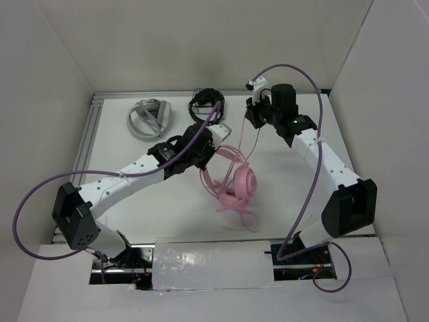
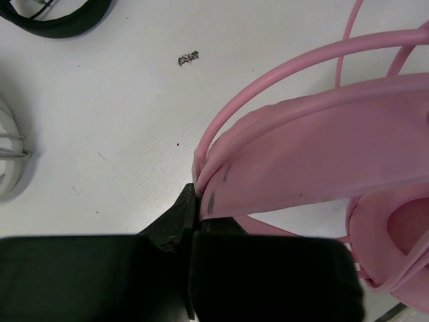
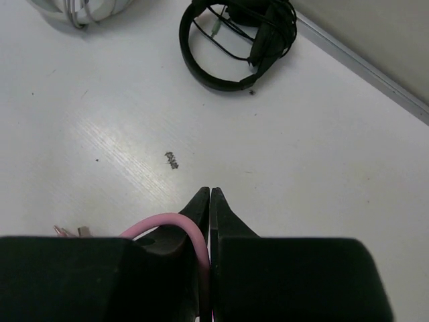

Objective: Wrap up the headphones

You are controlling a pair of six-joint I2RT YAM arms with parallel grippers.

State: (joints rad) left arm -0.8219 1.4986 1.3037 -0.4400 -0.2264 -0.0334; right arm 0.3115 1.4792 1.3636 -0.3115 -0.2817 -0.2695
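Note:
The pink headphones [image 1: 236, 184] sit at the table's middle, ear cup [image 1: 243, 181] up and cable loops trailing toward the front. My left gripper [image 1: 209, 151] is shut on the pink headband [image 2: 315, 147], gripping the top of its arch. My right gripper [image 1: 253, 114] is shut on the thin pink cable [image 3: 194, 235], which runs taut from it down to the headphones [image 1: 253, 144]. The cable loops out left of the right fingers, and its plug end [image 3: 67, 231] shows beside them.
Black headphones [image 1: 204, 102] and grey-white headphones [image 1: 149, 117] lie at the back of the table; both also show in the right wrist view, the black pair [image 3: 238, 43] far ahead. A small dark speck [image 3: 172, 160] marks the table.

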